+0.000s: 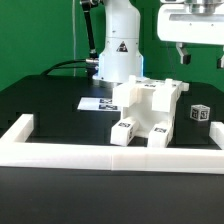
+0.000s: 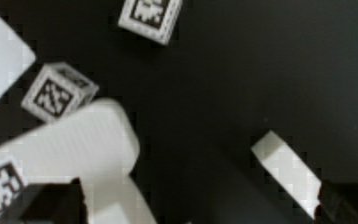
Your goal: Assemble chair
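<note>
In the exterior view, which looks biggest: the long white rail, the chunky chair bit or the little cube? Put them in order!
1. long white rail, though it sits nearest the camera, which may make it look bigger
2. chunky chair bit
3. little cube, clearly smallest

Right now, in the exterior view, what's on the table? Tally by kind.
Chair structure: 1
Loose tagged block: 1
Marker board: 1
Border rail: 1
Total: 4
</note>
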Motion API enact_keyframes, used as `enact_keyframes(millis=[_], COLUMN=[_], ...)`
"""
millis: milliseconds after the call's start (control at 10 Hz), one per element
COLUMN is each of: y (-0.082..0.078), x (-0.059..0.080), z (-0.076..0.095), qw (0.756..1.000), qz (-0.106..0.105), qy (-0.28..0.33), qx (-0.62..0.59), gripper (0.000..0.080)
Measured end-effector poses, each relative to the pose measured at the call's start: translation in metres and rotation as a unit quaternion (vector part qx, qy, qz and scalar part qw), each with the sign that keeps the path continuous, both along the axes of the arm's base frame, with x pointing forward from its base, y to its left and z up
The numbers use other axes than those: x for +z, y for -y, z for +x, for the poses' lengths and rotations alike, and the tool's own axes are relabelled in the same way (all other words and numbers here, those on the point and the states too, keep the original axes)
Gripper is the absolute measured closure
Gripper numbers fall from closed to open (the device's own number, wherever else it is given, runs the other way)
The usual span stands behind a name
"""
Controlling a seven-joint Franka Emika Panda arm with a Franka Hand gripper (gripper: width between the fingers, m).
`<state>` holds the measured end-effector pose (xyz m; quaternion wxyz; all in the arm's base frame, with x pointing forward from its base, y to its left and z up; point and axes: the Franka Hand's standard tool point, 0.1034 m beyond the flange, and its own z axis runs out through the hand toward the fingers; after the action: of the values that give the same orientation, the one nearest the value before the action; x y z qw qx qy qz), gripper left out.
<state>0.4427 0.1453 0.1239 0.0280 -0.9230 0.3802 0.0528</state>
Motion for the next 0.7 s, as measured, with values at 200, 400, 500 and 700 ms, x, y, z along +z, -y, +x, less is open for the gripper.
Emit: enact_keyframes(millis=[200,400,500,700], y=[-0.015,-0.015,-0.012,-0.012], x=[-0.012,-0.022,-0.024,-0.024], z=[-0.01,-0.011,-0.011,-0.011], qw=[1.0,1.0,1.0,1.0], qz=[-0.007,-0.012,-0.013,-0.013], qy=[-0.009,-0.01,-0.01,-0.01], qx=[-0.007,-0.002,0.003,0.003], gripper=[0.015,0.015,0.015,0.015])
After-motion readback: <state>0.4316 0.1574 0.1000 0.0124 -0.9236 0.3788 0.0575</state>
